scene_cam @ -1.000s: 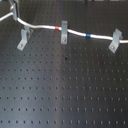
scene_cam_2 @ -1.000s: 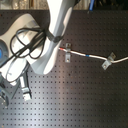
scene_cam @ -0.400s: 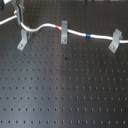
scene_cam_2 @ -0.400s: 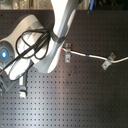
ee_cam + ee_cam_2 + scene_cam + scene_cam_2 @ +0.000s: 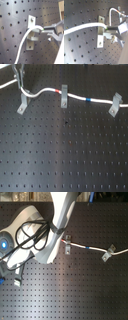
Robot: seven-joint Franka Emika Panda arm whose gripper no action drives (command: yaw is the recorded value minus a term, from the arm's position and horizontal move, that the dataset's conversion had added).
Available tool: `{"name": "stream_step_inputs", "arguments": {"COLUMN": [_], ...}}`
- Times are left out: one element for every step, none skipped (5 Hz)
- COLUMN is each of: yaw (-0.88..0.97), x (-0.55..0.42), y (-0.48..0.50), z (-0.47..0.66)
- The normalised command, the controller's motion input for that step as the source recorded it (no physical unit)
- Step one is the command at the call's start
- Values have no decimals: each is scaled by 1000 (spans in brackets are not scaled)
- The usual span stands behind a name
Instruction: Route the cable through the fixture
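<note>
Black perforated board fills the first exterior view; across its far part the cable passes three grey clips; the gripper pinches the cable just above the fixture, jaws closed on it.

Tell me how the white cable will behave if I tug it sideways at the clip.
Likely floppy: the cable snakes in loose curves between clips. It probably bends rather than pushes, as it arcs sharply at the fixture. It looks thin, so probably light, and may slip from the fingers.
</note>
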Motion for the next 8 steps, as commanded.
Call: {"name": "stream_step_inputs", "arguments": {"yaw": [669,74,143,360,483,597,129,191], "x": [-273,-45,-73,-376,-291,-144,326,233], "y": [-28,-91,-470,-301,5,282,-88,-377], "z": [22,0,0,54,8,-15,-271,-80]}}
